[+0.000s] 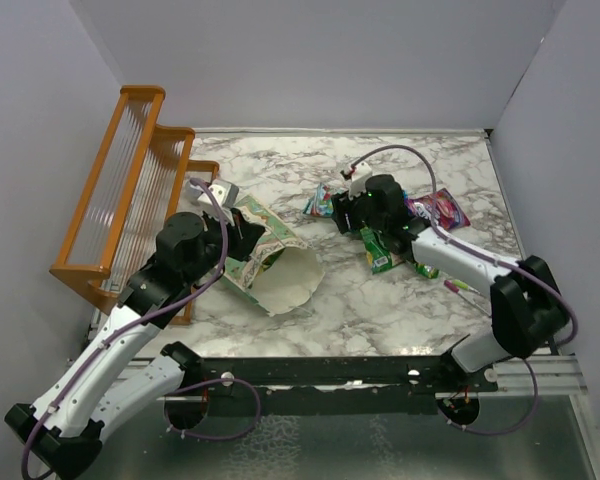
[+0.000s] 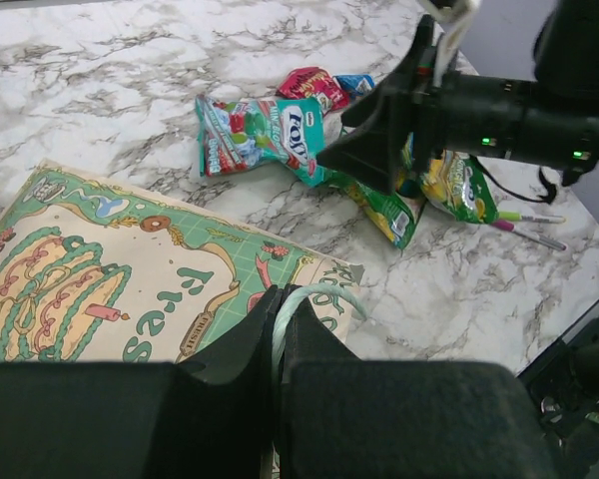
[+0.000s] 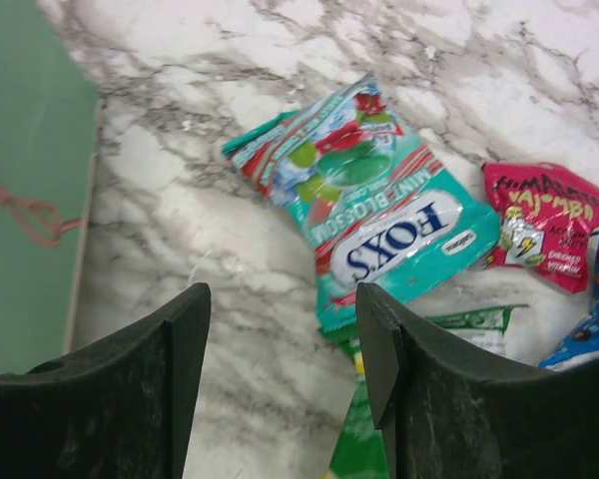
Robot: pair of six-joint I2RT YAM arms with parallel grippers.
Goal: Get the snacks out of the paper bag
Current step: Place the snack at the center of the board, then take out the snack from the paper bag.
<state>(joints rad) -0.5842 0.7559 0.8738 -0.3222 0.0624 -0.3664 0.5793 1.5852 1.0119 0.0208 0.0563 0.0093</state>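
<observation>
The pale-green paper bag [image 1: 272, 262] lies on its side with its white mouth facing the near edge. My left gripper [image 1: 242, 232] is shut on its thin loop handle [image 2: 319, 294]; the printed side of the bag [image 2: 100, 269] shows in the lower left of the left wrist view. Snacks lie outside on the marble: a teal Fox's packet [image 3: 379, 210], a red packet [image 3: 544, 225], a blue one [image 3: 594, 319] and a green one [image 3: 369, 439]. My right gripper [image 3: 285, 319] is open and empty, low over the table just beside the teal packet [image 1: 320, 205]. The bag's inside is partly visible in the top view.
An orange wooden rack [image 1: 120, 190] stands along the left wall, close behind the left arm. A purple packet [image 1: 442, 210] lies behind the right arm and thin pink-and-green pens [image 1: 460, 287] in front of it. The bag's edge [image 3: 30, 200] is left of the right gripper.
</observation>
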